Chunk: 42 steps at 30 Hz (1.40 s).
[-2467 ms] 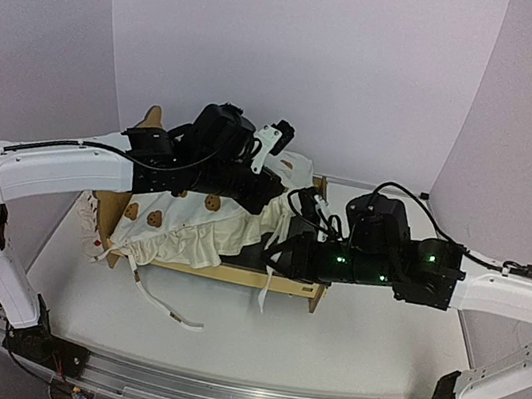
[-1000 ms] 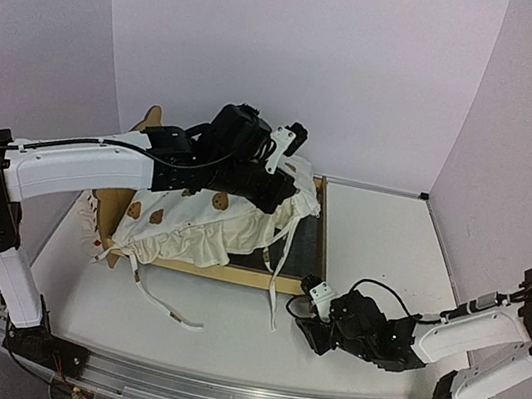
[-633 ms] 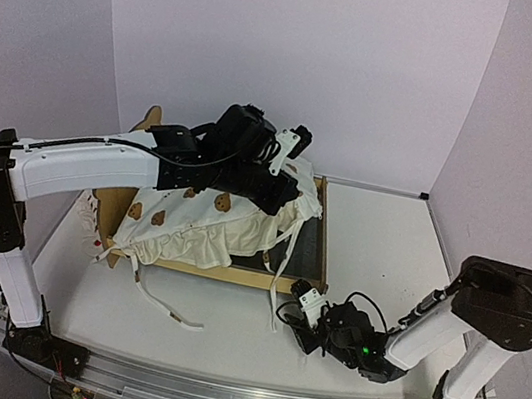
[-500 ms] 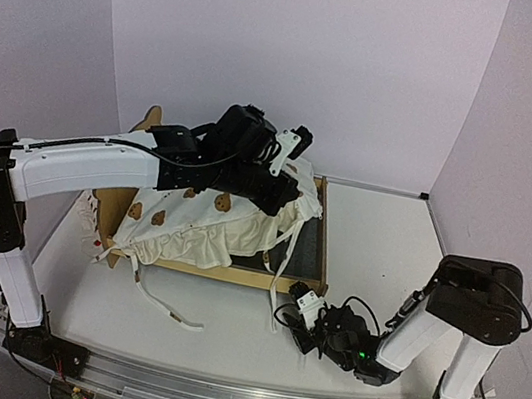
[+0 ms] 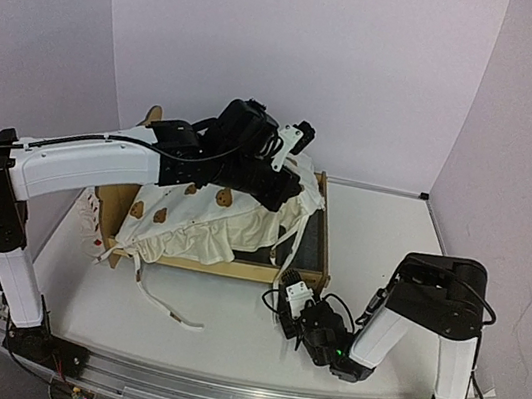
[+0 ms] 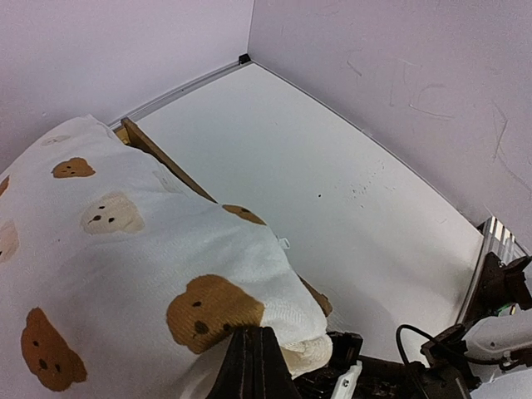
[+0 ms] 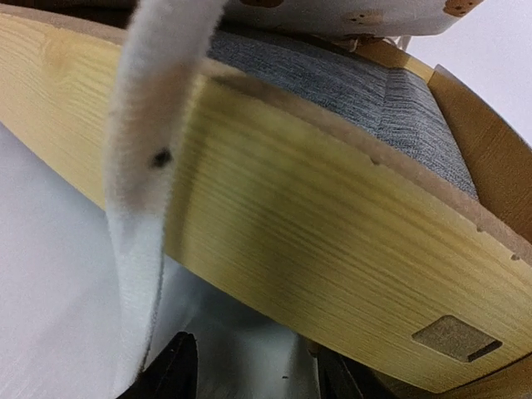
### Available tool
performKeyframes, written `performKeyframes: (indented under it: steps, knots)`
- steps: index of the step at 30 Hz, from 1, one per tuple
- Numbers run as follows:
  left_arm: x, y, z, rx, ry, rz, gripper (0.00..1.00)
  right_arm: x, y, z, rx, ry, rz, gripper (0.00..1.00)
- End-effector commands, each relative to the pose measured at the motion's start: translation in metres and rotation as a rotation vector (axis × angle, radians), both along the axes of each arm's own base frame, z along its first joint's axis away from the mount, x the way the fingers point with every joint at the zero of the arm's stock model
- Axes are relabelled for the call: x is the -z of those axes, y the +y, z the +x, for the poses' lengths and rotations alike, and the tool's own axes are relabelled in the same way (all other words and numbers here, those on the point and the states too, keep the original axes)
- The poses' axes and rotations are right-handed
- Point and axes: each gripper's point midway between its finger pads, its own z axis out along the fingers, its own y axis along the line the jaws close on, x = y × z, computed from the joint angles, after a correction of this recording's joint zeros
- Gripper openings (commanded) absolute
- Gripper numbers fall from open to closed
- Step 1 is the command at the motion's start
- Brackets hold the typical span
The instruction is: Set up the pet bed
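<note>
Cream cushion [image 5: 193, 213] pinched above plywood bed [image 5: 234, 271]

Left gripper [image 6: 253, 349] has its jaws pressed together on a fold of the cushion's bear-print cloth, which bulges over the fingers in the wrist view. From above, the pinched end is raised off the bed at its 3 o'clock end. The rest of the cloth slopes down toward 9 o'clock, where it lies bunched inside the frame. The left arm reaches in across the bed from 8 o'clock.

Right gripper [image 7: 253, 376] sits low over the table [image 5: 381, 238] with its fingers [image 7: 176, 366] apart and only bare tabletop between them. It is just off the bed's 5 o'clock corner and faces the outside of the near rail [image 7: 291, 249]. A white tie [image 7: 141, 208] from the cushion hangs down in front of that rail, close beside the left-hand finger; whether they touch cannot be told.

The bed stands on the table toward 10 o'clock from its middle, with the headboard [image 5: 150, 118] at 9 o'clock. The grey felt base [image 5: 308, 242] shows uncovered at the 3 o'clock end. More ties trail over the near rail onto the table at 7 o'clock.
</note>
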Motion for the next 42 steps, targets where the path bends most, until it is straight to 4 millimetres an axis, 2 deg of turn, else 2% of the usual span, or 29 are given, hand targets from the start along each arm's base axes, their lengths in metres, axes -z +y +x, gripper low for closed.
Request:
performKeyframes:
  steps: [1, 6, 11, 16, 21, 25, 37, 42]
  knots:
    - [-0.031, -0.012, 0.0, 0.02, -0.044, -0.073, 0.0, -0.006, -0.003, 0.015, 0.111, -0.054, 0.035, 0.51]
    - [-0.027, -0.013, 0.002, 0.014, -0.042, -0.064, 0.0, -0.005, 0.0, 0.023, 0.16, -0.072, 0.046, 0.49]
    - [-0.024, -0.016, 0.005, 0.012, -0.04, -0.054, 0.0, -0.003, -0.001, 0.033, 0.204, -0.07, 0.089, 0.39]
    - [-0.022, -0.017, 0.005, 0.007, -0.036, -0.047, 0.0, -0.007, -0.003, 0.042, 0.229, -0.074, 0.119, 0.24]
    - [-0.022, -0.013, 0.005, -0.001, -0.038, -0.044, 0.0, -0.007, -0.004, 0.045, 0.211, -0.053, 0.146, 0.02]
    - [-0.022, -0.009, 0.004, -0.005, -0.042, -0.047, 0.0, -0.006, 0.001, 0.036, 0.116, -0.025, 0.113, 0.0]
    - [-0.02, -0.004, 0.002, -0.011, -0.052, -0.052, 0.0, -0.009, -0.004, -0.008, -0.12, 0.094, 0.137, 0.0]
    - [-0.021, -0.003, 0.002, -0.013, -0.055, -0.056, 0.0, -0.012, -0.003, -0.016, -0.17, 0.1, 0.131, 0.0]
